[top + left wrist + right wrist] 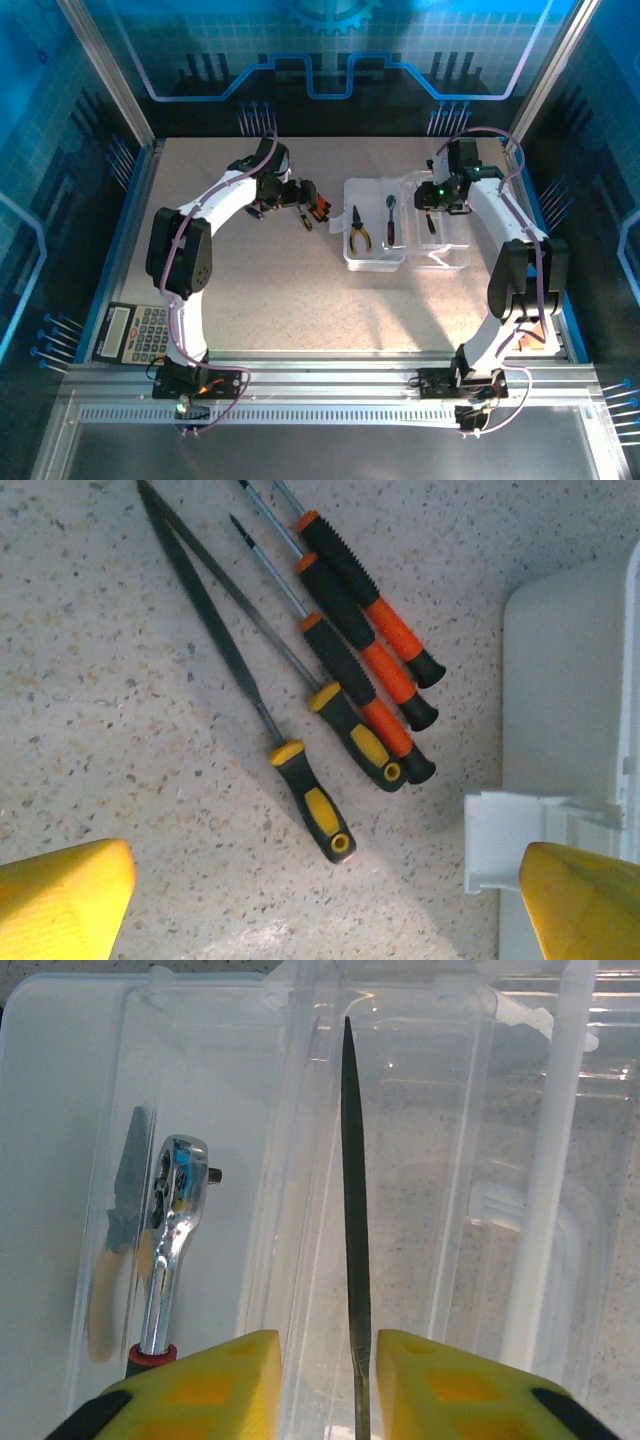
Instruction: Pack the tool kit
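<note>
- The clear case point(376, 263) lies open right of centre in the top view, with its see-through lid point(442, 245) flopped flat on the right side.
- In the base, left of frame in the right wrist view: yellow-handled pliers point(110, 1260) and, just beside them, a shiny chrome ratchet point(172, 1230) with a red collar.
- The right gripper point(328, 1365) is opening around a slim dark file point(352, 1210). The blade points straight up the frame over the lid point(480, 1160), near the hinge.
- The left gripper point(325, 895) is spread wide with nothing in it, one yellow fingertip in each bottom corner.
- On the speckled table point(100, 730), upper middle of the left wrist view, are three orange-and-black screwdrivers point(365, 650) side by side. Two yellow-and-black-handled files point(310, 800) lie fanned out just left of them.
- A corner of the case point(560, 680) pokes in at the right edge there, close to the screwdriver handles but not touching.
</note>
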You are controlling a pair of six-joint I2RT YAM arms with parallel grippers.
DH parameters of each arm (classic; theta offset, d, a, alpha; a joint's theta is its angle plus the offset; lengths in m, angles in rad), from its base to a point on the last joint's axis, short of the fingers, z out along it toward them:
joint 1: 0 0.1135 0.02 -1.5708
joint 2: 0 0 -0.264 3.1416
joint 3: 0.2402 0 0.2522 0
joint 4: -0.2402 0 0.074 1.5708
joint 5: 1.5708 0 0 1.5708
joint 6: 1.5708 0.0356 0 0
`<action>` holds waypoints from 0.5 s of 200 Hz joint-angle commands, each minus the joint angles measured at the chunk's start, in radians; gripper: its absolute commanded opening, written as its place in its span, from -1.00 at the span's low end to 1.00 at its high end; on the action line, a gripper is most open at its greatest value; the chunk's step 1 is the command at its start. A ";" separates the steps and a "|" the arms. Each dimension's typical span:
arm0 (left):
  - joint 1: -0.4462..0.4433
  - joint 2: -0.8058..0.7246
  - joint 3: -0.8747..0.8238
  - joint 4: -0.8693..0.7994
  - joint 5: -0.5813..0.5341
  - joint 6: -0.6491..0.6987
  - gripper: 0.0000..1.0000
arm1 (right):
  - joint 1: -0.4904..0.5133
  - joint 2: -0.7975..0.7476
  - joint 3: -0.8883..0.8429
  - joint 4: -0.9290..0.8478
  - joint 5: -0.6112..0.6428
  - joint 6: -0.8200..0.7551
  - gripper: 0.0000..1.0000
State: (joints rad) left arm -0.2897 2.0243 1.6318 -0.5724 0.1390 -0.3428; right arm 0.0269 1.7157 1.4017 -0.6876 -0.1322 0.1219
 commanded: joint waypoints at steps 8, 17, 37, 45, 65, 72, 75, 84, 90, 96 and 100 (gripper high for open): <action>0.003 0.075 0.106 -0.032 0.010 -0.031 0.99 | 0.016 -0.064 -0.007 -0.018 -0.007 -0.003 -0.21; 0.003 0.098 0.136 -0.035 0.014 -0.042 0.99 | 0.020 -0.084 -0.006 -0.024 0.000 -0.003 -0.14; 0.003 0.151 0.196 -0.026 0.030 -0.069 0.99 | 0.033 -0.137 -0.007 -0.040 0.003 -0.009 0.16; 0.003 0.175 0.220 -0.023 0.033 -0.080 0.99 | 0.038 -0.157 -0.011 -0.041 0.000 -0.014 0.35; 0.003 0.239 0.292 -0.029 0.040 -0.094 0.98 | 0.056 -0.205 -0.033 -0.038 -0.014 -0.030 0.99; 0.003 0.262 0.316 -0.027 0.040 -0.099 0.96 | 0.062 -0.218 -0.039 -0.037 -0.017 -0.035 0.99; 0.002 0.270 0.325 -0.027 0.040 -0.100 0.95 | 0.063 -0.223 -0.042 -0.037 -0.018 -0.035 0.99; 0.001 0.293 0.350 -0.022 0.043 -0.107 0.90 | 0.068 -0.235 -0.051 -0.038 -0.019 -0.036 0.99; 0.001 0.305 0.361 -0.013 0.047 -0.111 0.86 | 0.072 -0.241 -0.057 -0.039 -0.020 -0.037 0.99; 0.000 0.315 0.369 -0.005 0.053 -0.119 0.82 | 0.074 -0.247 -0.063 -0.037 -0.018 -0.037 0.99; 0.000 0.323 0.377 -0.003 0.054 -0.124 0.81 | 0.075 -0.250 -0.067 -0.036 -0.018 -0.037 0.99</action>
State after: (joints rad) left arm -0.2901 2.2997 1.9495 -0.5705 0.1581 -0.4274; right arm 0.0853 1.4864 1.3701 -0.7033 -0.1383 0.1024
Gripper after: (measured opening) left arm 0.926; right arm 0.995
